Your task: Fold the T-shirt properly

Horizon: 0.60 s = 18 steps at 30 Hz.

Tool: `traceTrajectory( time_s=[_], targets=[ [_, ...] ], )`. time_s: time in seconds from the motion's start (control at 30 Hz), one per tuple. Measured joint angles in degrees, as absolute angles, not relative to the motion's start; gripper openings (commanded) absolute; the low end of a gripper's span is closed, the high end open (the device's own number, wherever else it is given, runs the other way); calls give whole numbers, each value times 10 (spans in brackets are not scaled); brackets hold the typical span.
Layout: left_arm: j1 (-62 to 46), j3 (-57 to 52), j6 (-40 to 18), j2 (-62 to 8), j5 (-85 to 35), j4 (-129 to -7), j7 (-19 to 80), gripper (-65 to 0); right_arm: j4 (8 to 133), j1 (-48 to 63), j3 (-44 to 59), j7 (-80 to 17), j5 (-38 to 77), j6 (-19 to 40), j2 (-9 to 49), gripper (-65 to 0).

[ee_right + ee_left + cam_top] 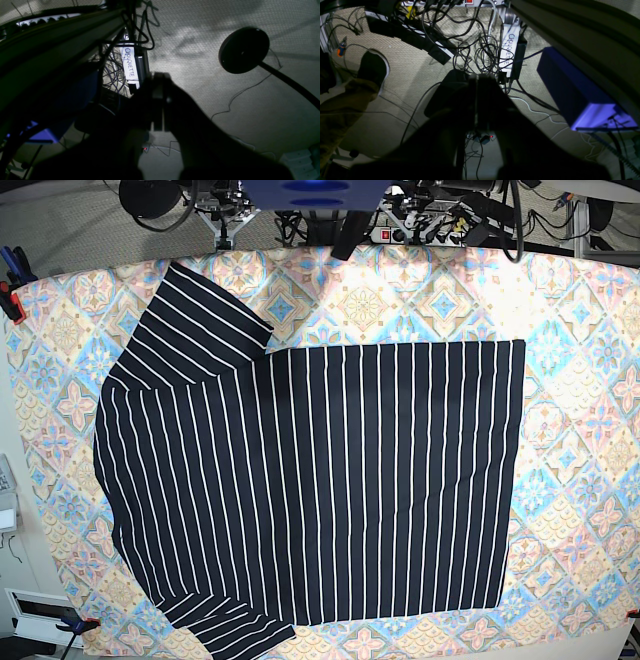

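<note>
1. Left gripper (477, 82): jaws pressed together, holding nothing. It hangs at about table level, over carpet and a tangle of black cables (480, 53).
2. Right gripper (158, 82): also clamped closed and empty, parked beside the table edge with a round black lamp base (243, 50) on the floor beyond it.
3. Neither arm shows above the table in the base view, so I judge the fold not yet begun.
4. The black short-sleeved cloth T-shirt with thin white pinstripes (330, 490) lies flat on the pastel diamond-patterned tablecloth (580, 310). Hem edge is on that view's right, straight. Collar end is on the left.
5. One sleeve fans out at upper left (195, 320); the other pokes out at the bottom edge (235, 625).
6. To do the first step well: open both claws before coming down, and pinch cloth only, not the tablecloth under it.
7. Grab at matching points on the same long side, so the fold line runs across the stripes.
8. Lift both ends together. Uneven height will skew the crease.
9. Risk: the far sleeve sits close to the table's rear edge, so reach there looks tight.
</note>
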State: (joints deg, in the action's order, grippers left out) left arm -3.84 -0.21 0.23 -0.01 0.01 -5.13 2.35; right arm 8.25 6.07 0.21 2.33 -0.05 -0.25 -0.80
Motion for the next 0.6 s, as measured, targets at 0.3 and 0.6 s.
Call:
traceTrajectory(
  time_s=[0.3, 0.6],
  targets=[
    [-39, -2, 2, 0, 0, -52, 23, -649, 84, 75, 1, 23, 0, -3, -8, -650],
    [-40, -2, 2, 0, 0, -52, 23, -650, 86, 74, 1, 25, -1, -2, -8, -650]
  ],
)
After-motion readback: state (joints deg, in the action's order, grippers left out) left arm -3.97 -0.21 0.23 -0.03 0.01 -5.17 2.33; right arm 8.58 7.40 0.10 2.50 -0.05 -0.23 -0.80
